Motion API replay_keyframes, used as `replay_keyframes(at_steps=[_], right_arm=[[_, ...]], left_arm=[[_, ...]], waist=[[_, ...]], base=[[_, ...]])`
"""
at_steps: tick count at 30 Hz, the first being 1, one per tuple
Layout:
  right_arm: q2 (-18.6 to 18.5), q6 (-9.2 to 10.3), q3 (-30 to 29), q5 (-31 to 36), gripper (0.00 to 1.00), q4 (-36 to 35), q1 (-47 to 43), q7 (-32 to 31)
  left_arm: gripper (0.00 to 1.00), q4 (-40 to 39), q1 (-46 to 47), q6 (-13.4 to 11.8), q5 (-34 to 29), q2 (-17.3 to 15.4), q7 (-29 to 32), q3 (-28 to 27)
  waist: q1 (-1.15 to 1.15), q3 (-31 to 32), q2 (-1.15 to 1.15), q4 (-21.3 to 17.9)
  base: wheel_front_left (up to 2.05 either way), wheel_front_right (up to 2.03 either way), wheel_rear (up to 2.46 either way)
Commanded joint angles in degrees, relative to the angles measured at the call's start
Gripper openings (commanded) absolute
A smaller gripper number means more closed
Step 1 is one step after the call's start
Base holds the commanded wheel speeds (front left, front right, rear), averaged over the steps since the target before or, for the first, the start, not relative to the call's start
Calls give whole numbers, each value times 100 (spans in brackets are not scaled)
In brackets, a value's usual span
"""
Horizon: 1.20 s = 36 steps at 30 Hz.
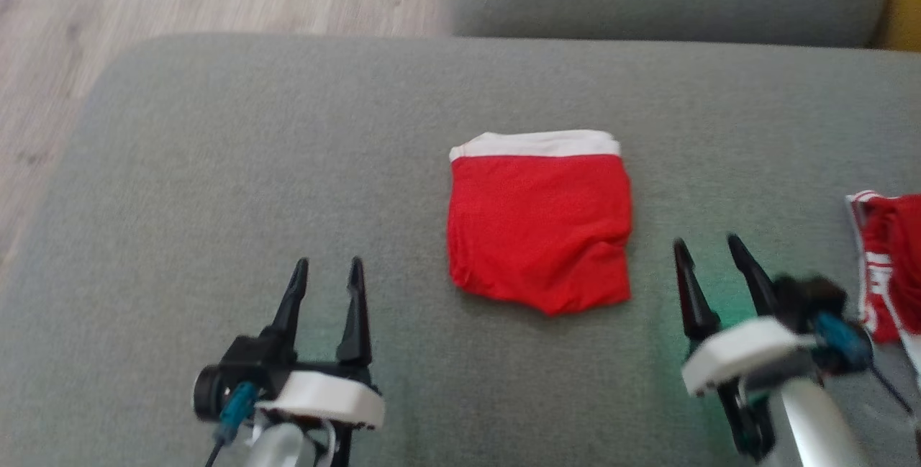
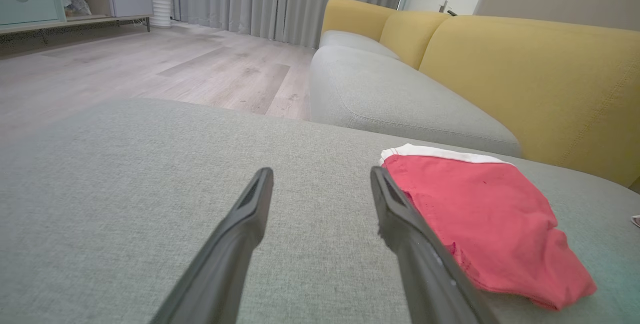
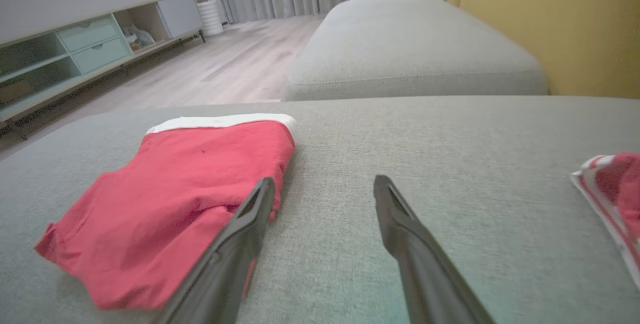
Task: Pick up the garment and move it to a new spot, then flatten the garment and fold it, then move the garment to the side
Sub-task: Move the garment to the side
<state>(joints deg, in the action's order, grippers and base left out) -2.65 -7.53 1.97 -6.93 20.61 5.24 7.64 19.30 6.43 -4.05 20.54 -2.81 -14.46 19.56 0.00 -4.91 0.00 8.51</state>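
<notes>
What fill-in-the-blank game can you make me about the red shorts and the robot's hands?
The folded shorts are red with a ____ band. The left hand and right hand are both ____ and hold nothing. The sofa back is ____. Another red cloth lies on the robot's ____ side.
Missing words: white, open, yellow, right.

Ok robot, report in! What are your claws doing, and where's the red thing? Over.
Left gripper and right gripper open, holding nothing. Red garment folded on grey cushion between them. Striped red cloth far right, apart.
</notes>
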Motion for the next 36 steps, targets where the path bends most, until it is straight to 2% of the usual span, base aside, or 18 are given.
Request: replay_keyframes(at_steps=[1, 6, 10, 18, 19, 20, 21, 31, 36], right_arm=[[-23, 4, 186, 24, 100, -113, 360, -78], [-29, 4, 328, -179, 100, 372, 903, -623], [-40, 4, 442, -675, 100, 755, 1270, -1026], [-132, 4, 504, -1005, 100, 1637, 1820, -1670], [-159, 4, 557, -987, 92, 1730, 1864, -1712], [-187, 4, 628, -962, 48, 1800, 1905, -1726], [-224, 4, 721, -917, 0, 1850, 1936, -1705], [-557, 4, 1372, -509, 0, 2108, 1997, -1099], [-1013, 4, 1933, -549, 0, 1764, 1819, -1116]], left_arm=[[100, -200, 294, -23, 3, -7, -53, -98], [100, -179, 475, -70, 78, -7, -53, 126], [100, -154, 582, -174, 166, -7, -53, 260], [100, -164, 682, -268, 354, -7, -53, 414], [100, -163, 675, -274, 420, -7, -53, 412], [100, -156, 680, -279, 419, -7, -53, 422], [100, -146, 684, -282, 409, -7, -53, 430], [100, -40, 594, -144, 439, -7, -54, 499], [100, 11, 544, -105, 409, -7, -54, 711]], waist=[[0, -142, 0, 116], [0, -373, 0, 358], [0, -505, 0, 554], [0, -608, 0, 836], [0, -603, 0, 849], [0, -597, 0, 859], [0, -583, 0, 864], [0, -126, 0, 567], [0, 151, 0, 239]], base=[[0, 0, 0], [0, 0, 0], [0, 0, 0], [0, 0, 0], [0, 0, 0], [0, 0, 0], [0, 0, 0], [0, 0, 0], [0, 0, 0]])
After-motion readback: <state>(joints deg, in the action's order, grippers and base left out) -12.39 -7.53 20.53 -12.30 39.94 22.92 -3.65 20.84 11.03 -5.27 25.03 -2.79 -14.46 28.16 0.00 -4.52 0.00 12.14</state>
